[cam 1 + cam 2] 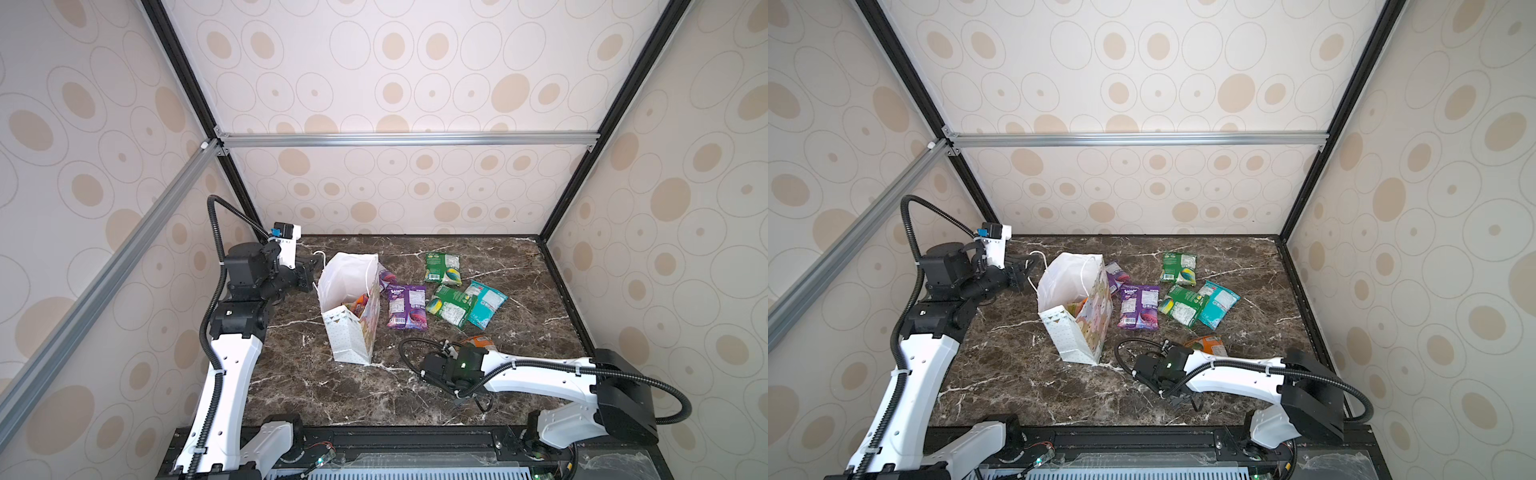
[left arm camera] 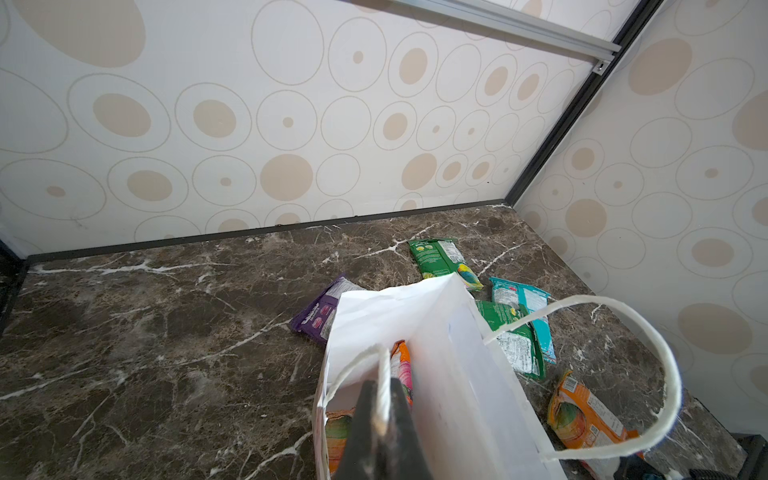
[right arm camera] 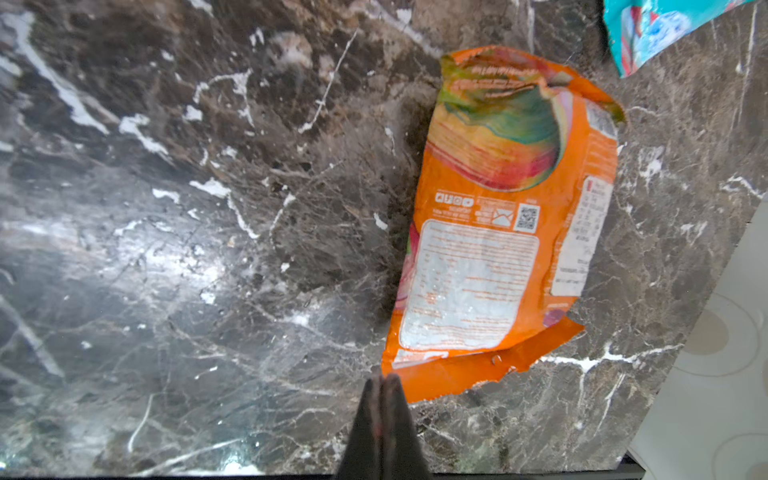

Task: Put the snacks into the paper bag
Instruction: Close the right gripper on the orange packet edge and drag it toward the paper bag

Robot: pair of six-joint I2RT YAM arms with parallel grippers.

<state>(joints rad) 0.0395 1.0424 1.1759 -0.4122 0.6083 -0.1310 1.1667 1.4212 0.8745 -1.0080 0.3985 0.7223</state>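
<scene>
Six snacks [image 1: 406,307] are lying outside the paper bag [image 1: 351,340] standing mid-table, while the left gripper [image 2: 382,386] is pinching its cord handle [image 2: 384,365] tight. The right gripper [image 3: 383,380], jaws closed, appears to be empty, just above the corner of an orange packet [image 3: 490,232] on the table [image 3: 166,249], which next seems to need lifting over the bag's mouth.

Robot lab test booth, walls of oval-patterned panels [image 1: 415,62], aluminium frame rails [image 1: 407,139], dark marble-look tabletop [image 1: 332,395], two white robot arms [image 1: 232,361] mounted at its front edge
</scene>
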